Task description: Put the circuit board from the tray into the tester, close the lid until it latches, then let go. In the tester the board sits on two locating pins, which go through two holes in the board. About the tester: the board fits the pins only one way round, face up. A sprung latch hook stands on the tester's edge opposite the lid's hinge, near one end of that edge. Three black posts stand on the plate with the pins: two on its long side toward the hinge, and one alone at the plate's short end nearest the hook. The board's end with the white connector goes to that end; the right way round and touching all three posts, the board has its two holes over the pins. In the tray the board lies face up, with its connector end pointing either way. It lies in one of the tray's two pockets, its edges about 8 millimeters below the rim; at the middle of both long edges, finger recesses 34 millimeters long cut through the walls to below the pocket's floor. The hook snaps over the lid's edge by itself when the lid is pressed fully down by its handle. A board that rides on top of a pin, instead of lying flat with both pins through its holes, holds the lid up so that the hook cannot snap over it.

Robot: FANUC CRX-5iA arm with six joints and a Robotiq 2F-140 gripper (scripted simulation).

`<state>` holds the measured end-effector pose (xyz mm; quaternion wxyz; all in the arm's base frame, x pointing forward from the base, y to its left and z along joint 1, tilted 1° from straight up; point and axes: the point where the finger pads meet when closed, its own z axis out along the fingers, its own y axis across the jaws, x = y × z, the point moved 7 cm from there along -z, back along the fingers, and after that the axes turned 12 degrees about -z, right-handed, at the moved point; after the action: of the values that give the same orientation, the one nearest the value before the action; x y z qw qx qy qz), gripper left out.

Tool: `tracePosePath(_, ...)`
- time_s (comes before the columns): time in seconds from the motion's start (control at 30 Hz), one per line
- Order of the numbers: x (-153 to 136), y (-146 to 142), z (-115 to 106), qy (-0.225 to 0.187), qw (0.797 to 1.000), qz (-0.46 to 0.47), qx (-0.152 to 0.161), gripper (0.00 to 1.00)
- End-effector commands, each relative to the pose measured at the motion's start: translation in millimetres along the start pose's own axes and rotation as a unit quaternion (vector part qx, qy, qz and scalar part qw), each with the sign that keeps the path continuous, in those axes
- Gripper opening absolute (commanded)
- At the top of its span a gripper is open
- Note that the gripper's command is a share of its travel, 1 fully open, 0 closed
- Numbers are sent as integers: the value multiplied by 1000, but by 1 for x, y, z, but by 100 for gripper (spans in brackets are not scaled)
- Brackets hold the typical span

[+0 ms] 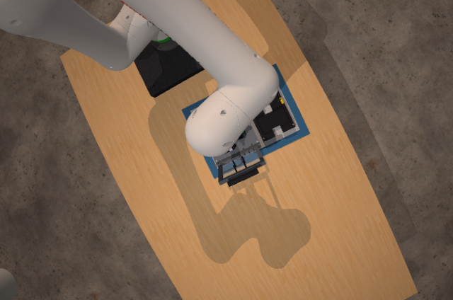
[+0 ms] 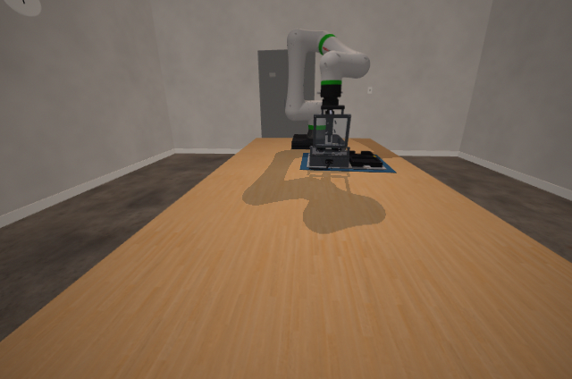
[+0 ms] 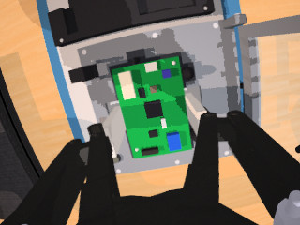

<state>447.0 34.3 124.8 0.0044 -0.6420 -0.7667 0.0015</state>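
The green circuit board lies face up over the tester's grey plate. Its white connector is at the end toward the tray. My gripper is open, its fingers wider apart than the board's long edges. One black post is close beside the hinge-side edge; another post is just past the connector end. Small light dots show at two opposite board corners. I cannot tell if the board lies flat on the pins. The lid stands open. The latch hook is on the opposite side.
The black tray is beside the tester, on the blue mat. The raised lid stands close to my gripper on the hinge side. The arm hides much of the tester in the top view.
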Motion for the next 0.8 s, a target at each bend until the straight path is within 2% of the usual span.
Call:
tracePosePath(0.0,0,0,0,0,1000,0,0,46)
tracePosePath(0.77,0,0,3,0,1000,0,0,46)
